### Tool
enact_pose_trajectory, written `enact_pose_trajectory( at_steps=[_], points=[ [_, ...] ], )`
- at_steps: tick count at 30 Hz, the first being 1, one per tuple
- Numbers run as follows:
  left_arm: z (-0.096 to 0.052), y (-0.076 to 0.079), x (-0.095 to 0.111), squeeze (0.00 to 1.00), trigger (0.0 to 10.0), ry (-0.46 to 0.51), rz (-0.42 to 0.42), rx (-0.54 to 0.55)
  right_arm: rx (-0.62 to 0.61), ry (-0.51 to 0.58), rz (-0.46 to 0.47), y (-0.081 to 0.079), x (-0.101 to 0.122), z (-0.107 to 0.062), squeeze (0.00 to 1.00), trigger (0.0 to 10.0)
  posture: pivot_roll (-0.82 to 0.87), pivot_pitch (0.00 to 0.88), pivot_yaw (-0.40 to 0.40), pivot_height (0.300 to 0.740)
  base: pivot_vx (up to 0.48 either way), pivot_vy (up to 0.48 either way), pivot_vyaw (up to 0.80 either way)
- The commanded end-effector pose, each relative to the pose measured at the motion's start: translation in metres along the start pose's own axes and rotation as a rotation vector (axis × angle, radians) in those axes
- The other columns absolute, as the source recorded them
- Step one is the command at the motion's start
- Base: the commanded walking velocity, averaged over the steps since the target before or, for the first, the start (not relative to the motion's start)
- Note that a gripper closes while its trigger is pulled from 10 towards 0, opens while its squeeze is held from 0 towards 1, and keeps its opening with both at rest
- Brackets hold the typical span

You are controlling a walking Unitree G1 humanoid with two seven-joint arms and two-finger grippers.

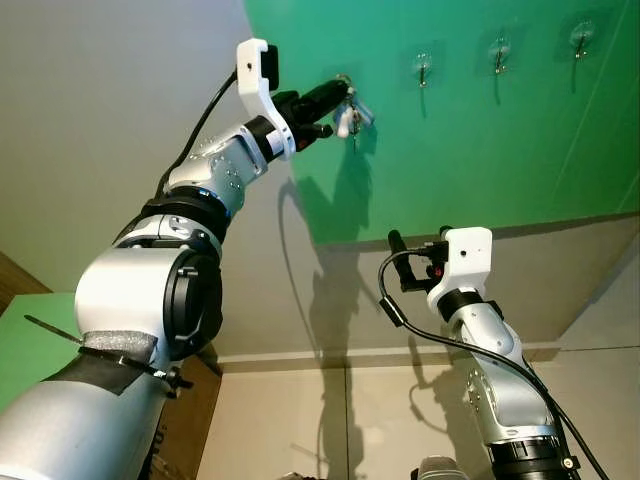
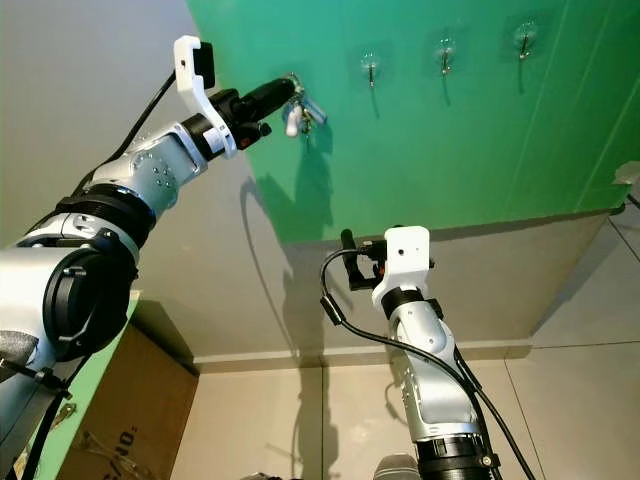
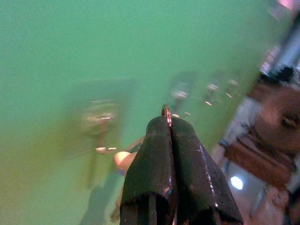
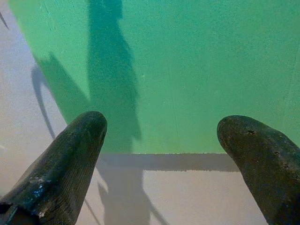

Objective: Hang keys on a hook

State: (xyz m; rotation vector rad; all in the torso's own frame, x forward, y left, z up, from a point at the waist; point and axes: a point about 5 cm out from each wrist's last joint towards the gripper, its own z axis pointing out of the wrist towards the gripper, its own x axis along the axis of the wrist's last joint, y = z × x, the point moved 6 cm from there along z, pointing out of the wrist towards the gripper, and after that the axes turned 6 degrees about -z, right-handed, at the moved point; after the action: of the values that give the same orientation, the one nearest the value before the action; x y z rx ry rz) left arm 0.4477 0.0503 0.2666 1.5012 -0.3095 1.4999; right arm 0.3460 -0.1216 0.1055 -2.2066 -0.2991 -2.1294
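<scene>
Keys (image 1: 350,118) dangle against the green board (image 1: 480,140), pinched by their ring in the clenched left gripper (image 1: 338,95), raised to reach the leftmost hook (image 1: 343,80); right gripper (image 4: 161,140) idles spread below.

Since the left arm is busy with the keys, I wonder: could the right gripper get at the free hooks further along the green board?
Probably yes. The right gripper is open, holding nothing, and nothing stands between it and the bare hooks, though they sit well above it.

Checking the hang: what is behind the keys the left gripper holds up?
Behind the keys in the left gripper is the green panel. The bunch covers any hook there; three hooks show further right.
</scene>
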Motion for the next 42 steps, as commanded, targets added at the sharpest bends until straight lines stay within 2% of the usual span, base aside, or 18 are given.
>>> enact_pose_trajectory(
  at_steps=[1, 2, 7, 14, 16, 17, 20, 22, 26, 28, 29, 31, 34, 35, 36, 38, 40, 42],
  points=[
    [0.006, 0.017, 0.017, 0.00, 0.0, 0.004, 0.109, -0.083, 0.034, 0.021, -0.003, -0.010, 0.009, 0.003, 0.00, 10.0, -0.38, 0.001, 0.223, 0.740, 0.000, 0.000, 0.00],
    [0.006, 0.017, 0.017, 0.00, 0.0, 0.004, 0.109, -0.083, 0.034, 0.021, -0.003, -0.010, 0.009, 0.003, 0.00, 10.0, -0.38, 0.001, 0.223, 0.740, 0.000, 0.000, 0.00],
    [0.024, 0.051, 0.033, 0.00, 0.0, 0.005, 0.330, -0.192, 0.053, 0.021, -0.012, -0.014, 0.009, 0.006, 0.00, 10.0, -0.36, 0.000, 0.210, 0.740, 0.000, 0.000, 0.00],
    [0.017, 0.047, 0.034, 0.00, 0.0, 0.026, 0.393, -0.172, 0.044, 0.030, -0.007, -0.014, 0.011, 0.007, 0.00, 10.0, -0.35, 0.000, 0.218, 0.740, 0.000, 0.000, 0.00],
    [-0.006, 0.024, 0.023, 0.00, 0.0, 0.050, 0.438, -0.067, -0.005, 0.043, 0.003, -0.004, 0.013, 0.007, 0.00, 10.0, -0.33, 0.000, 0.221, 0.740, 0.000, 0.000, 0.00],
    [-0.006, 0.024, 0.023, 0.00, 0.0, 0.050, 0.438, -0.067, -0.005, 0.043, 0.003, -0.004, 0.013, 0.007, 0.00, 10.0, -0.33, 0.000, 0.221, 0.740, 0.000, 0.000, 0.00],
    [-0.035, 0.005, -0.001, 0.00, 0.0, 0.032, 0.442, 0.035, -0.032, 0.042, 0.007, 0.005, 0.011, 0.006, 0.00, 10.0, -0.32, 0.000, 0.214, 0.740, 0.000, 0.000, 0.00],
    [-0.055, 0.002, -0.018, 0.00, 0.0, 0.037, 0.393, 0.085, -0.033, 0.042, -0.008, 0.007, 0.010, 0.005, 0.00, 10.0, -0.30, 0.000, 0.206, 0.740, 0.000, 0.000, 0.00],
    [-0.073, -0.002, -0.028, 0.00, 0.0, 0.052, 0.348, 0.156, -0.032, 0.042, -0.017, 0.009, 0.009, 0.005, 0.00, 10.0, -0.28, 0.000, 0.196, 0.740, 0.000, 0.000, 0.00],
    [-0.107, -0.024, -0.047, 0.00, 0.0, 0.055, 0.327, 0.357, -0.030, 0.037, -0.018, 0.010, 0.006, 0.007, 0.00, 10.0, -0.24, 0.000, 0.179, 0.740, 0.000, 0.000, 0.00],
    [-0.107, -0.024, -0.047, 0.00, 0.0, 0.055, 0.327, 0.357, -0.030, 0.037, -0.018, 0.010, 0.006, 0.007, 0.00, 10.0, -0.24, 0.000, 0.179, 0.740, 0.000, 0.000, 0.00],
    [-0.140, -0.041, -0.069, 0.00, 0.0, 0.015, 0.375, 0.533, -0.025, 0.033, -0.017, 0.010, 0.004, 0.007, 0.00, 10.0, -0.23, 0.000, 0.171, 0.740, 0.000, 0.000, 0.00],
    [-0.153, -0.045, -0.078, 0.00, 0.0, -0.011, 0.397, 0.591, -0.025, 0.030, -0.016, 0.011, 0.002, 0.007, 0.00, 10.0, -0.23, 0.000, 0.168, 0.740, 0.000, 0.000, 0.00],
    [-0.167, -0.048, -0.096, 0.00, 0.0, -0.066, 0.453, 0.631, -0.029, 0.021, -0.012, 0.013, -0.001, 0.007, 0.00, 10.0, -0.23, 0.000, 0.164, 0.740, 0.000, 0.000, 0.00],
    [-0.183, -0.049, -0.122, 0.00, 0.0, -0.121, 0.435, 0.665, -0.037, 0.013, -0.008, 0.016, -0.003, 0.006, 0.00, 10.0, -0.23, 0.000, 0.161, 0.740, 0.000, 0.000, 0.00],
    [-0.183, -0.049, -0.122, 0.00, 0.0, -0.121, 0.435, 0.665, -0.037, 0.013, -0.008, 0.016, -0.003, 0.006, 0.00, 10.0, -0.23, 0.000, 0.161, 0.740, 0.000, 0.000, 0.00],
    [-0.208, -0.045, -0.158, 0.00, 0.0, -0.185, 0.393, 0.706, -0.050, 0.001, -0.006, 0.020, -0.008, 0.004, 0.00, 10.0, -0.24, 0.000, 0.155, 0.740, 0.000, 0.000, 0.00],
    [-0.220, -0.039, -0.170, 0.00, 0.0, -0.165, 0.371, 0.733, -0.065, 0.005, -0.009, 0.024, -0.011, 0.002, 0.00, 10.0, -0.24, 0.000, 0.157, 0.740, 0.000, 0.000, 0.00]
  ],
)
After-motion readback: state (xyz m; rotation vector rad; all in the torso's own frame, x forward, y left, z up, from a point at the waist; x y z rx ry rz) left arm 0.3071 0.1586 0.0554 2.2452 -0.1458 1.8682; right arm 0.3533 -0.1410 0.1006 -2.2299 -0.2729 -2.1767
